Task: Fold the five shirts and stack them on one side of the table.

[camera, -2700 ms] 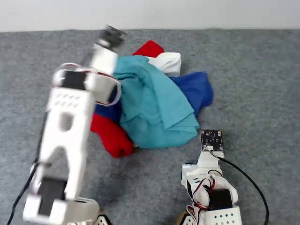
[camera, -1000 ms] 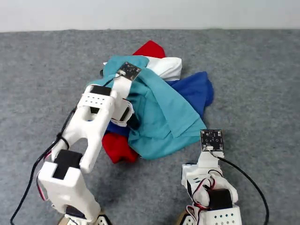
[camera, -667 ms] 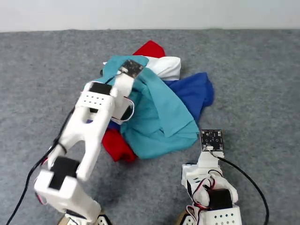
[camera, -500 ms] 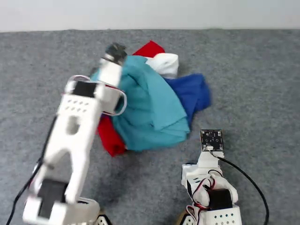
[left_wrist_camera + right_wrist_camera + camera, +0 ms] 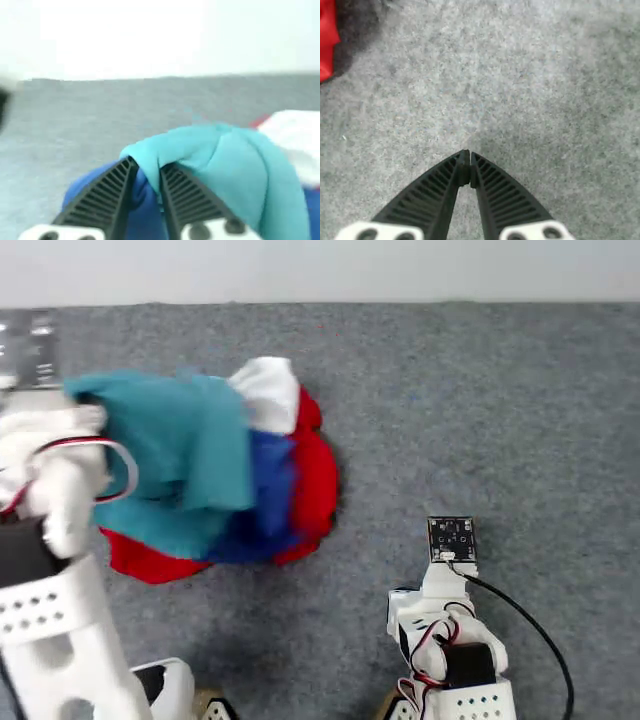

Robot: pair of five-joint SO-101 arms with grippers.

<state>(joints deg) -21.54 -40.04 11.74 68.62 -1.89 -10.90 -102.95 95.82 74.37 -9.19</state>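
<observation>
At the far left, the left arm stands over the edge of the heap. The fingers of the left gripper are clamped on a bunched fold of the teal shirt, with some of the blue shirt caught between them too. That pinch looks meant to lift one garment free, but with two layers in it the heap would likely come along as a lump. The teal shirt lies draped on top. Beside it are the white shirt, then the blue, then the red shirt at the heap's right rim. All are crumpled together on the left part of the grey worktop, and none is folded yet. I can make out four colours. Further right the right arm sits well apart from the heap. The right gripper has its fingers pressed together on nothing, low over bare worktop, probably parked.
</observation>
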